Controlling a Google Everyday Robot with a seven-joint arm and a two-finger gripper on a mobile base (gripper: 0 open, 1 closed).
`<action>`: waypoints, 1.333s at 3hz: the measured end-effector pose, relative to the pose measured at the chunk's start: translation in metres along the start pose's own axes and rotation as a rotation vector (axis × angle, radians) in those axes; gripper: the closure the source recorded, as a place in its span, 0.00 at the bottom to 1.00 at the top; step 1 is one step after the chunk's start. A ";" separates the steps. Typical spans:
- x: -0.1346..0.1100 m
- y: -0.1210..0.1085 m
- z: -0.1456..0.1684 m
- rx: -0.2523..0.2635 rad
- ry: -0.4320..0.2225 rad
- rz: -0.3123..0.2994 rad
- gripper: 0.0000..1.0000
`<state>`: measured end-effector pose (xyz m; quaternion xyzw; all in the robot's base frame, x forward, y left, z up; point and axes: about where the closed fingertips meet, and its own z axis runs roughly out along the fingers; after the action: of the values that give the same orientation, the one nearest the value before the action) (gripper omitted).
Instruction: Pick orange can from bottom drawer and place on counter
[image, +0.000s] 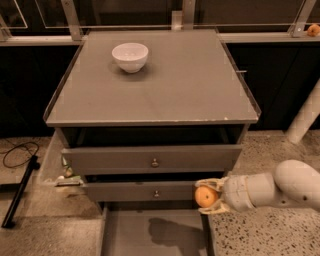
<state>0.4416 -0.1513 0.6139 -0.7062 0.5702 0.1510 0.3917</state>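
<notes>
Orange and round, the orange can (205, 196) is clamped between the pale fingers of the gripper (202, 197), whose arm reaches in from 3 o'clock. The ball has no long axis to mind. The claw hangs by the right end of the lower drawer front (142, 191), with the grey floor of the bottom drawer (150, 235) at 7 o'clock. The counter (170, 90) lies at 11 o'clock, so the carry is likely up and left past both fronts. Its near right part is bare; the white bowl (130, 56) sits far left. Speckled floor (260, 235) lies below.
</notes>
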 end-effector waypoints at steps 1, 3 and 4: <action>-0.007 -0.006 -0.001 -0.001 -0.007 -0.007 1.00; -0.012 -0.009 -0.004 0.002 -0.002 -0.019 1.00; -0.017 -0.010 -0.007 0.006 0.001 -0.023 1.00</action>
<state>0.4436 -0.1447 0.6332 -0.7116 0.5626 0.1446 0.3951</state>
